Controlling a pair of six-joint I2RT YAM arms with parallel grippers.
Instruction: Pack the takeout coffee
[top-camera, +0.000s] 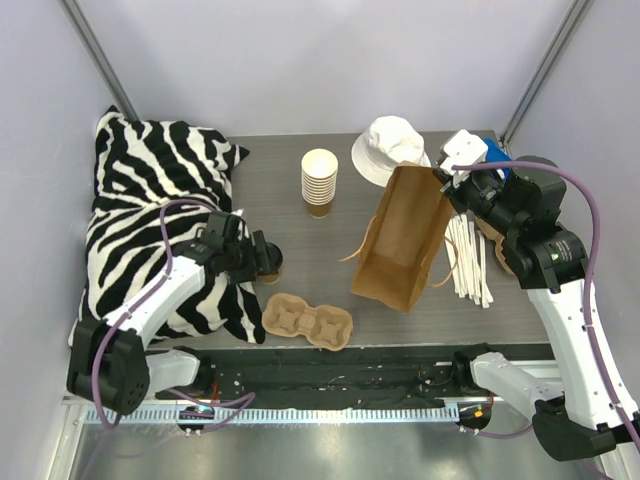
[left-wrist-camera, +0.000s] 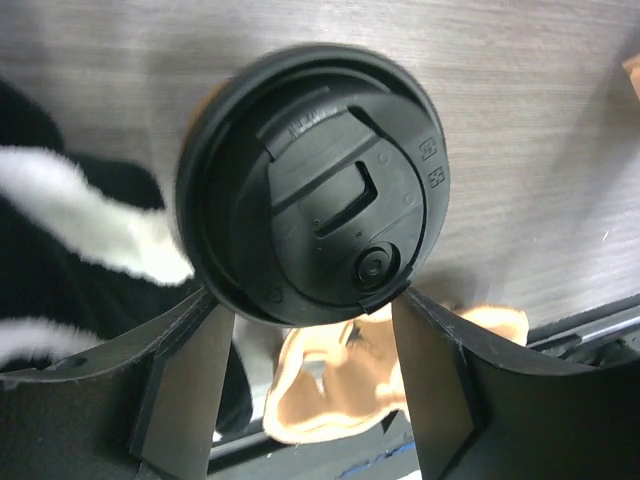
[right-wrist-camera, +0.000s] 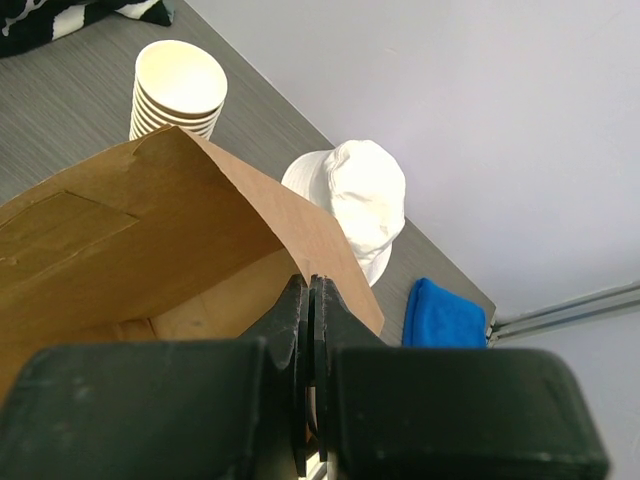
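The takeout coffee (top-camera: 269, 262) stands upright on the table beside the zebra pillow, its black lid (left-wrist-camera: 310, 180) filling the left wrist view. My left gripper (top-camera: 258, 256) straddles the cup with jaws wide apart. Its fingertips (left-wrist-camera: 212, 312) run under the lid's rim, so contact with the cup wall is hidden. The brown paper bag (top-camera: 405, 240) stands upright with its mouth facing up. My right gripper (top-camera: 450, 186) is shut on the bag's upper rim (right-wrist-camera: 300, 240), holding the mouth open.
A brown pulp cup carrier (top-camera: 308, 320) lies just in front of the cup. A stack of lidless cups (top-camera: 319, 180), a white hat (top-camera: 388, 148) and a blue cloth (top-camera: 497, 152) sit at the back. White sticks (top-camera: 470, 262) lie right of the bag. The zebra pillow (top-camera: 150, 200) covers the left.
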